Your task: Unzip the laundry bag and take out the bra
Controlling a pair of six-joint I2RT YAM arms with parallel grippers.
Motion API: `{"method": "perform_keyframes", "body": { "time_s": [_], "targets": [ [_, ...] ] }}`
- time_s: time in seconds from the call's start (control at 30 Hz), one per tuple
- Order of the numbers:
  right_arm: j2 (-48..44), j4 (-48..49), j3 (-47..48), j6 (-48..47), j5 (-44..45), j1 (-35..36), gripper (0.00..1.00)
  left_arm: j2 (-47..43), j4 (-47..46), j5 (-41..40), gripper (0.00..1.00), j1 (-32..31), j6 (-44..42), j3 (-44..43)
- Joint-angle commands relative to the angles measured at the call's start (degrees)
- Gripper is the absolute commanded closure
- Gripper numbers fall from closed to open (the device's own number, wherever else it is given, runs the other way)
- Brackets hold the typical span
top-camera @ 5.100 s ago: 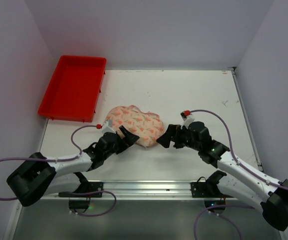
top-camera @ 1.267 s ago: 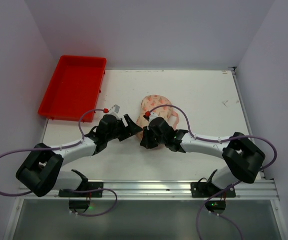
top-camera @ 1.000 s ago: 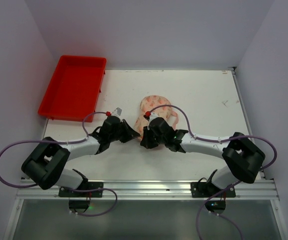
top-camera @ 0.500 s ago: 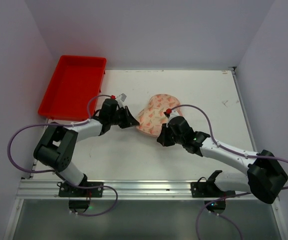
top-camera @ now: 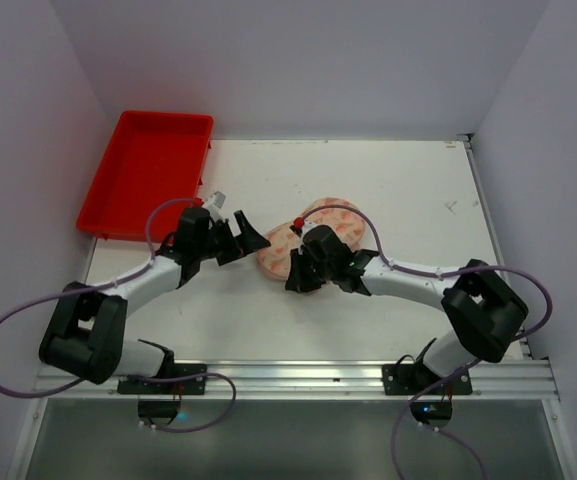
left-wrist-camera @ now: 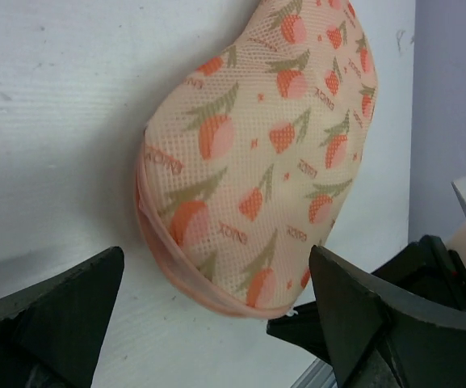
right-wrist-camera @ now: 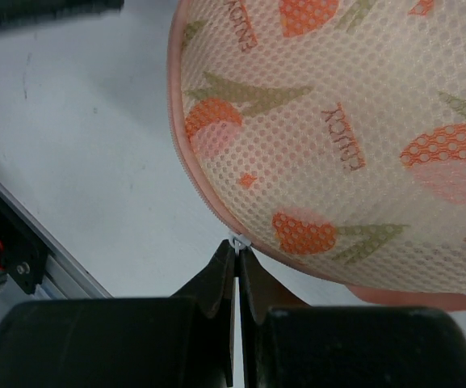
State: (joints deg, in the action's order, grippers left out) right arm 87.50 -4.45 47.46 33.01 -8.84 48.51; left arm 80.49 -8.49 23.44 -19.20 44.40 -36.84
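The laundry bag, a cream mesh pouch with orange tulips and a pink zip edge, lies mid-table. It shows in the left wrist view and the right wrist view. My right gripper is at its near edge, shut on the small white zipper pull. My left gripper is just left of the bag, open, with the bag's rounded end lying ahead of the fingers and touching neither. The bra is hidden.
A red tray sits at the back left of the white table. The right arm's cable arches over the bag. The metal rail of the arm bases runs along the near edge.
My left gripper has let go of the bag's end, opened wide and drawn back a little to the left. My right gripper has slid left along the bag's near edge, and the bag has turned.
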Motion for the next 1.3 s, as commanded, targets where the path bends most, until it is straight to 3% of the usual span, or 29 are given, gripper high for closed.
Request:
{"method": "perform_keyframes", "body": {
  "time_s": [0.0,0.13,0.33,0.43,0.47,0.53,0.57,0.63,0.67,0.9,1.07,1.1,1.23,1.27],
  "targets": [
    [1.26,5.23,4.21,1.7,-1.62,0.27,1.0,-6.65,-0.91,-4.79,0.0,-0.66,6.92,7.19],
    [2.75,6.56,5.62,1.62,-1.09,0.71,1.0,-10.26,-7.48,-7.43,0.04,-5.21,14.11,12.84],
    [3.99,7.26,5.27,2.4,-1.27,0.97,1.0,-5.44,-9.88,-11.31,0.15,-12.16,16.94,8.28],
    [3.11,6.82,4.66,2.41,-0.65,0.97,1.0,-3.94,-10.58,-13.15,0.36,-12.7,18.08,7.48],
    [2.76,6.56,3.96,2.32,-0.22,0.97,1.0,-3.76,-10.67,-14.2,0.53,-12.62,18.26,7.48],
    [1.1,6.03,2.3,2.32,0.14,0.88,1.0,-3.76,-10.67,-14.91,0.7,-12.53,18.26,7.49],
    [0.31,5.59,1.67,2.32,1.36,0.88,1.0,-3.85,-10.15,-15.61,0.85,-12.53,18.0,7.48],
    [-2.07,5.15,-0.43,1.44,2.77,0.71,1.0,-4.02,-9.53,-16.32,0.98,-12.35,17.12,7.22],
    [-2.94,4.63,-0.96,1.26,3.82,0.27,1.0,-4.02,-9.0,-16.24,1.0,-12.09,16.77,7.22],
    [-13.58,-2.05,-8.26,0.21,4.62,-7.1,1.0,-2.97,-2.86,-9.57,1.0,-4.36,5.54,4.68],
    [-17.46,-3.91,-9.58,-2.51,4.28,-8.35,1.0,3.35,6.63,-5.09,0.99,0.57,-9.84,-4.44],
    [-17.11,-3.38,-9.32,-2.78,3.4,-8.35,1.0,4.4,7.17,-4.12,0.94,0.83,-12.91,-6.03],
    [-12.63,0.84,-6.78,-1.12,-0.74,-7.38,1.0,5.92,7.35,-2.97,0.53,0.83,-10.06,-9.13],
    [-11.4,1.89,-6.16,-0.68,-1.09,-6.94,1.0,4.86,5.96,-2.88,0.2,0.83,-8.3,-7.65]
  ]
}}
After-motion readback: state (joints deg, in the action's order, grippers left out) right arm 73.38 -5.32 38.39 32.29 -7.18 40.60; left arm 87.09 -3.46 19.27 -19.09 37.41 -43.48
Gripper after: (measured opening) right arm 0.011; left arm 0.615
